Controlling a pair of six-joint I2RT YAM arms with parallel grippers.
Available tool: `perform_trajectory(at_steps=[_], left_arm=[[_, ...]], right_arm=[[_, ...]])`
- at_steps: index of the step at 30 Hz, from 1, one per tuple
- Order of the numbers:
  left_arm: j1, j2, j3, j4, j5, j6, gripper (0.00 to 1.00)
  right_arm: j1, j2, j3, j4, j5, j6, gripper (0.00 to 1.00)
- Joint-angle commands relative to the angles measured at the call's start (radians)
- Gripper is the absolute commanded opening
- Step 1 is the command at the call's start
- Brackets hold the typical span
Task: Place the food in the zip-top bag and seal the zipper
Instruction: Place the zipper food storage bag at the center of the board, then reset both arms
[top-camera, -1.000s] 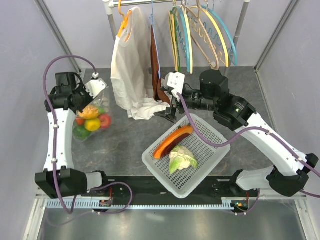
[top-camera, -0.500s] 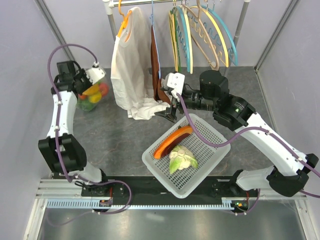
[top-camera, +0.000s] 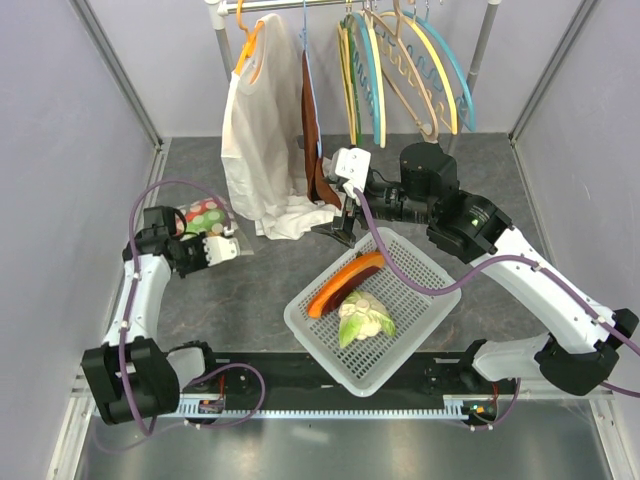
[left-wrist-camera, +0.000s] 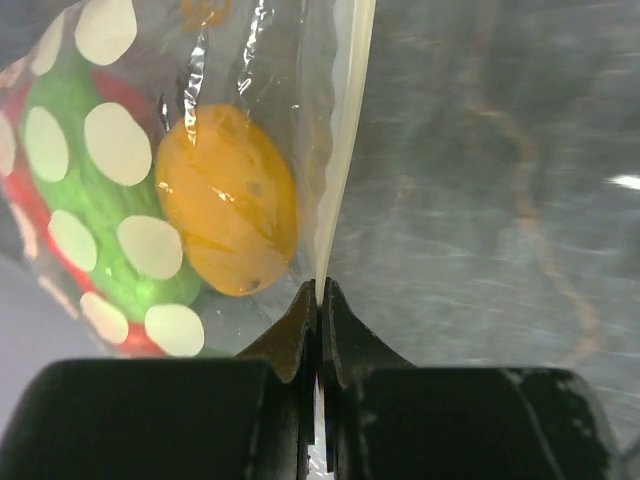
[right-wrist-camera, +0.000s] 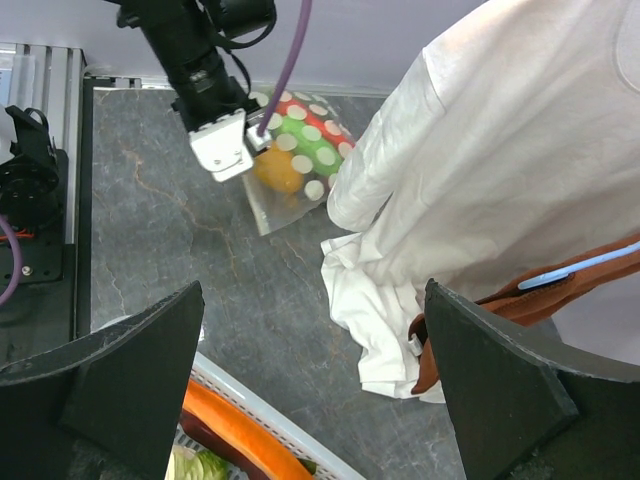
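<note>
The jaws of the left gripper (left-wrist-camera: 320, 298) are pressed together on a pale strip (left-wrist-camera: 343, 150) at the edge of the zip-top bag (top-camera: 205, 220). Whether that strip is the zipper cannot be settled from the wrist view. The strip is seen running straight away from the jaws. In the top view it is laid roughly along the 9-to-3 line, with the filled body of the bag bulging toward 12 o'clock of it. An orange-yellow pepper (left-wrist-camera: 228, 200) and a green piece (left-wrist-camera: 90, 215) are pressed against the dotted film just beside the jaws, with red showing behind the green.

The jaws of the right gripper (right-wrist-camera: 312, 290) are spread wide and nothing is held. The gripper is poised near the far edge of the white lattice basket (top-camera: 425, 285).

Half a second earlier the bag was held up toward 10 o'clock of the table, near the left wall. It is now found lower and nearer, at about 9 o'clock, close to the hem of the white garment (top-camera: 262, 140), and the left arm has been folded down. The right arm and the basket are unchanged.

In the basket, the long orange piece (top-camera: 345, 283) is laid with its long axis from 8 to 2 o'clock. The cauliflower (top-camera: 362, 318) is set just beside it on its 5 o'clock side.
</note>
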Motion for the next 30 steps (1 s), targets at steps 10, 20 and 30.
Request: perform_trajectory(at_steps=[10,20,30], left_arm=[[-0.119,-0.216,-0.082,-0.487,0.143,0.189,0.02],[-0.174,-0.218,0.162,-0.638,0.232,0.048,0.93],[-0.176,0.089,0.781,-0.709,0.371,-0.652,1.00]], right_arm=[[-0.002,-0.020,0.008,-0.002,0.011,0.010,0.98],[-0.002,-0.055,-0.038,-0.010,0.044,0.045,0.98],[-0.026,-0.198,-0.181,0.032,0.136,0.189,0.98]])
